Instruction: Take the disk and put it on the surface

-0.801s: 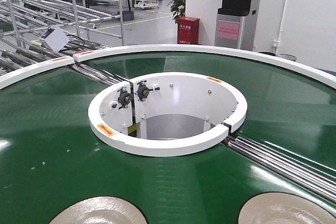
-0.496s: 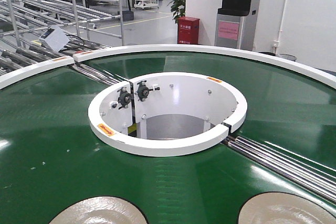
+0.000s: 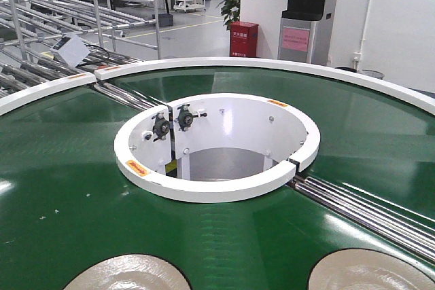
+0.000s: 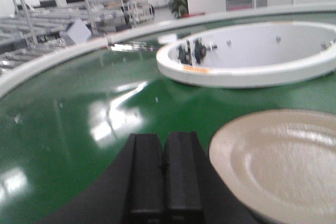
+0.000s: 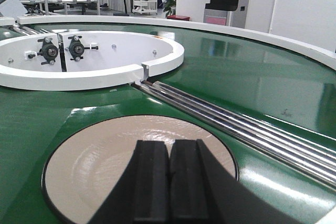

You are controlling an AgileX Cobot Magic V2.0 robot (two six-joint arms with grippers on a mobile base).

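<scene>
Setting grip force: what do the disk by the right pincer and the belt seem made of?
Disk: beige, likely glazed ceramic or melamine; glossy sheen, faint concentric ridges, dark rim. Belt: green, smooth, probably PVC or rubber; shows bright reflections.

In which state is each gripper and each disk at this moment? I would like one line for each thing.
The left gripper: shut, empty, beside the left disk.
The right gripper: shut, empty, over the right disk.
The left disk: flat on the green belt, not gripped.
The right disk: flat on the green belt, not gripped.
</scene>
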